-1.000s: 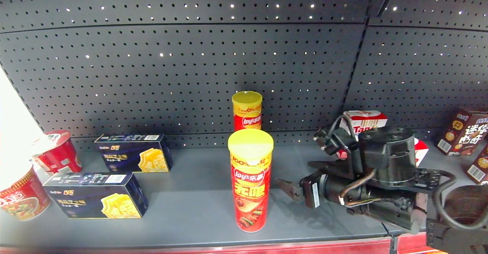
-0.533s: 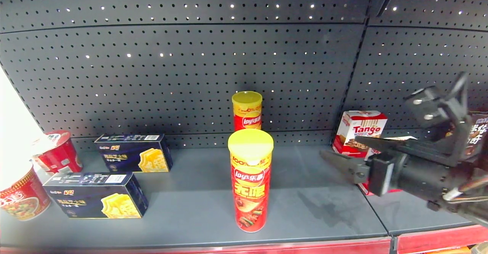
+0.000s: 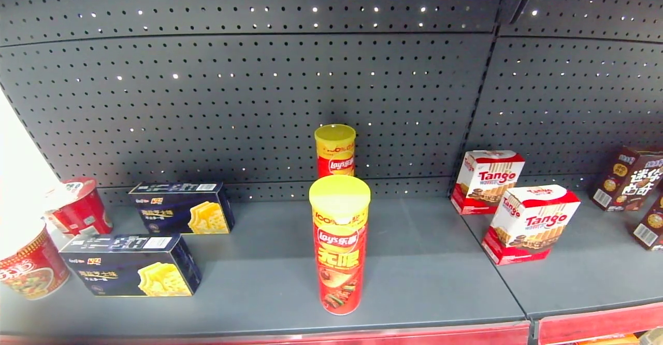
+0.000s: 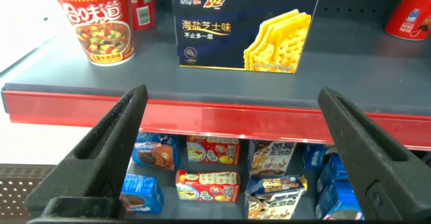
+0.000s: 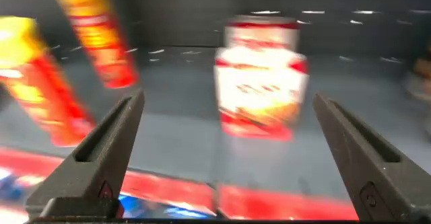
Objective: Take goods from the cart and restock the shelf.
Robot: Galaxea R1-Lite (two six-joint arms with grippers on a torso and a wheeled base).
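Two red chip cans with yellow lids stand upright on the grey shelf [image 3: 424,277]: the front chip can [image 3: 339,244] mid-shelf and the rear chip can [image 3: 335,151] against the pegboard. Both also appear in the right wrist view, front chip can [image 5: 37,83] and rear chip can [image 5: 97,35]. My right gripper [image 5: 225,157] is open and empty, off the shelf's front edge, facing the red-and-white wafer boxes [image 5: 261,83]. My left gripper [image 4: 232,150] is open and empty, in front of and below the shelf's red lip [image 4: 215,113], facing a dark blue cracker box [image 4: 244,27].
Two dark blue cracker boxes [image 3: 132,264] and red noodle cups [image 3: 31,267] occupy the shelf's left. Wafer boxes [image 3: 531,223] and brown snack boxes [image 3: 627,179] sit at the right. A noodle cup [image 4: 97,22] stands beside the cracker box. A lower shelf [image 4: 222,183] holds several packages.
My right arm has drawn back to the right and out of the head view, leaving the front chip can standing alone. The wafer boxes it hid are now uncovered.
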